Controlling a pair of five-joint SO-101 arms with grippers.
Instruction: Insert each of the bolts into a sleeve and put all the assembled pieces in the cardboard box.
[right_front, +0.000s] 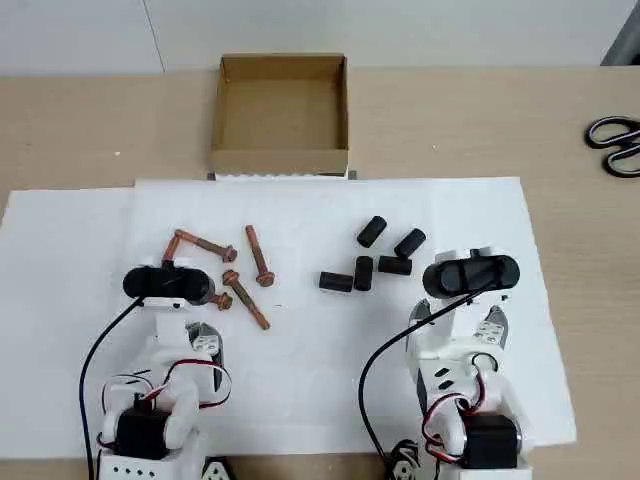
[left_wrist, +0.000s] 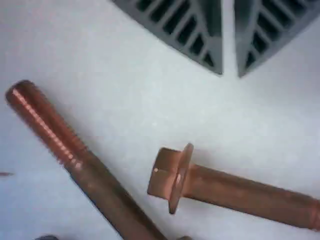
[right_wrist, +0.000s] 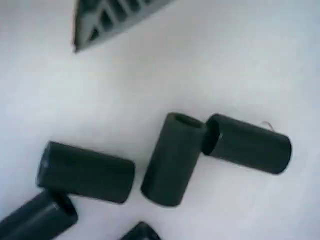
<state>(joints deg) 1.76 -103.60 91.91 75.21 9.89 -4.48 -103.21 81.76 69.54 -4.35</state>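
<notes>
The copper bolts (right_front: 250, 275) are found scattered loose on the white sheet (right_front: 320, 400), toward the left side of the table (right_front: 80, 130), and the five black sleeves (right_front: 370, 262) are grouped well apart from them, just right of the sheet's middle. Not one bolt is seated in a sleeve yet. Up close, a flanged bolt head (left_wrist: 170, 177) is seen lying flat beside a second bolt's threaded shank (left_wrist: 47, 132), the two near each other but not touching. The left gripper (left_wrist: 229, 74) is held just over this pair with its grey fingers drawn almost together, a thin slit left between them, and nothing is gripped. On the other side, two sleeves (right_wrist: 172, 160) (right_wrist: 247, 145) are caught touching end to side, with another (right_wrist: 85, 172) just beside them. One grey finger (right_wrist: 107, 22) of the right gripper (right_wrist: 80, 46) is seen near them; how far that one is spread cannot be told. The cardboard box (right_front: 283, 160) is set open-topped beyond the sheet's far edge, at the middle. A pair of scissors (right_front: 615, 145) is left at the table's right edge.
</notes>
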